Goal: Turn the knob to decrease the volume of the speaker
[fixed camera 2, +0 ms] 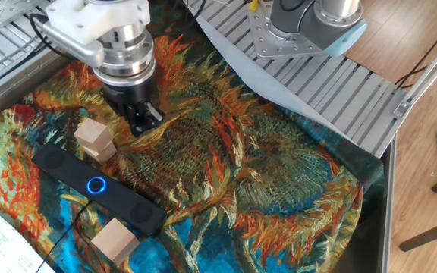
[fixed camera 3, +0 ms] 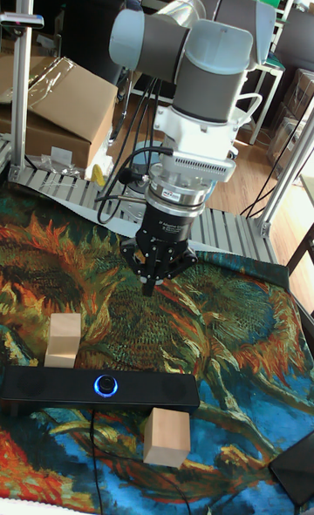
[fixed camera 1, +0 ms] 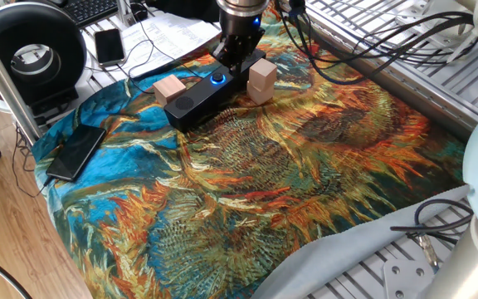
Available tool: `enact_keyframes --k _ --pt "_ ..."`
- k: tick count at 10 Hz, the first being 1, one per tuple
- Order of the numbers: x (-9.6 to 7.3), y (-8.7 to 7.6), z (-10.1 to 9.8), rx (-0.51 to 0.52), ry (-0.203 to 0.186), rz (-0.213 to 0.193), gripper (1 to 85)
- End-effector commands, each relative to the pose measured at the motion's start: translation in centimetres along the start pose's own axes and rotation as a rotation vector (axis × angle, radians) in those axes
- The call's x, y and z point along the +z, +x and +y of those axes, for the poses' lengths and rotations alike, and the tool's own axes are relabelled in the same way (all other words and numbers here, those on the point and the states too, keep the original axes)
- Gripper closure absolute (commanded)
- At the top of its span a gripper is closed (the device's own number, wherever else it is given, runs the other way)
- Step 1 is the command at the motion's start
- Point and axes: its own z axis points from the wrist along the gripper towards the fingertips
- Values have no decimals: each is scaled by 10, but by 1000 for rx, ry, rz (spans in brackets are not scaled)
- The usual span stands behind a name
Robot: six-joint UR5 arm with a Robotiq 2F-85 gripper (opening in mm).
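The black bar speaker [fixed camera 1: 204,94] [fixed camera 2: 97,188] [fixed camera 3: 96,389] lies on the sunflower-print cloth. Its knob [fixed camera 1: 217,79] [fixed camera 2: 95,185] [fixed camera 3: 106,384] glows blue on the top face. My gripper [fixed camera 1: 232,60] [fixed camera 2: 144,121] [fixed camera 3: 150,287] hangs above the cloth, behind the speaker and apart from it, a short way off the knob. It points down with its fingers [fixed camera 3: 155,273] pressed together and nothing between them.
Three wooden blocks [fixed camera 2: 95,139] [fixed camera 2: 114,239] flank the speaker, two stacked on one long side and one on the other. A flat black phone [fixed camera 1: 77,151] lies at the cloth's left edge. A large round black device [fixed camera 1: 31,54] stands beyond it. Cables and aluminium rails [fixed camera 1: 405,50] border the cloth.
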Motion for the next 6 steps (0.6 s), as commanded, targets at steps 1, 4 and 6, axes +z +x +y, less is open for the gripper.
enact_keyframes --k 1,4,6 --pt "3 -16 -10 -63 22 -72 833" --pt "2 -20 -4 -147 5 -86 837" --pt "1 -17 -9 -169 27 -67 837"
